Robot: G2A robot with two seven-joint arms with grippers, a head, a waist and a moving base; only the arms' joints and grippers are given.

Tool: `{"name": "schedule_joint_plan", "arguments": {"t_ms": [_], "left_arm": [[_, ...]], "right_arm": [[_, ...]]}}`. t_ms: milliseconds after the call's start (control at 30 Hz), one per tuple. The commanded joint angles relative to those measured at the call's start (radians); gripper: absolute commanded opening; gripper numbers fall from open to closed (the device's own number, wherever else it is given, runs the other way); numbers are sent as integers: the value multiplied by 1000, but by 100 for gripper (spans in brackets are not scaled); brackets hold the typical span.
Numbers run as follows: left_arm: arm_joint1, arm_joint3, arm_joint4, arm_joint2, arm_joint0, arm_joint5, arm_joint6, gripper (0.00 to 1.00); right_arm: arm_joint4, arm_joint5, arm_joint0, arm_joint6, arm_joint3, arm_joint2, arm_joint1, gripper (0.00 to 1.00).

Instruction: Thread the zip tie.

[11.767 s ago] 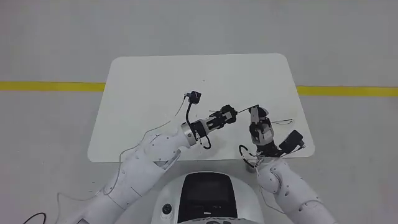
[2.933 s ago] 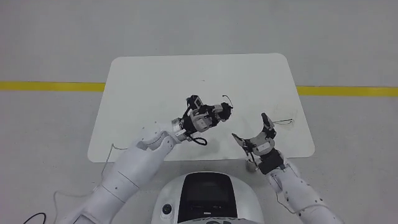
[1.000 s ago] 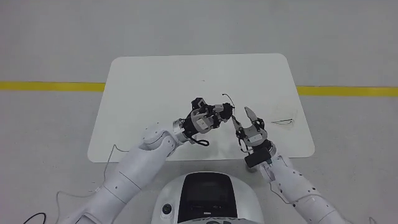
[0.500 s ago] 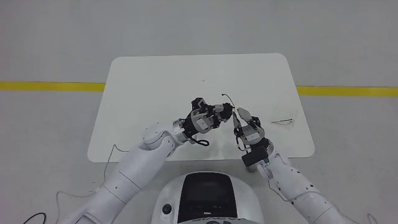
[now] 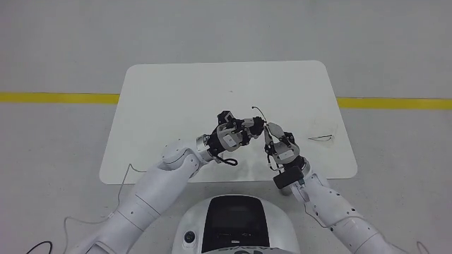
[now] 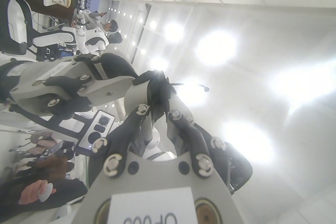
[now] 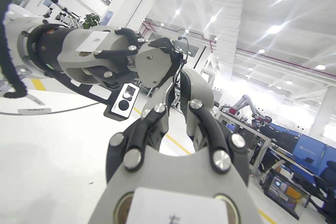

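Zip tie [image 6: 205,88] pinched above the table [image 5: 176,99].
Left gripper [image 5: 257,123] is clamped on it, head end curling free; right gripper [image 5: 275,132], fingers narrowly parted, sits just beside.

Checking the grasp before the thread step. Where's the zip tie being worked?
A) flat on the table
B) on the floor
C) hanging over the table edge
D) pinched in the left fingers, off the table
D: the left gripper is shut on the black zip tie, its end poking out past the fingers, held up off the table.
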Motion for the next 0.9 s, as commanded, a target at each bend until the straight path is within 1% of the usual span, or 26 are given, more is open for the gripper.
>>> {"name": "schedule_joint_plan", "arguments": {"t_ms": [0, 400, 867], "left_arm": [[0, 0, 0, 0, 0, 0, 0, 0], [0, 0, 0, 0, 0, 0, 0, 0], [0, 0, 0, 0, 0, 0, 0, 0]], "right_arm": [[0, 0, 1, -1, 1, -1, 0, 0], [0, 28, 2, -8, 14, -15, 12, 0], [0, 31, -3, -7, 17, -20, 29, 0]]}}
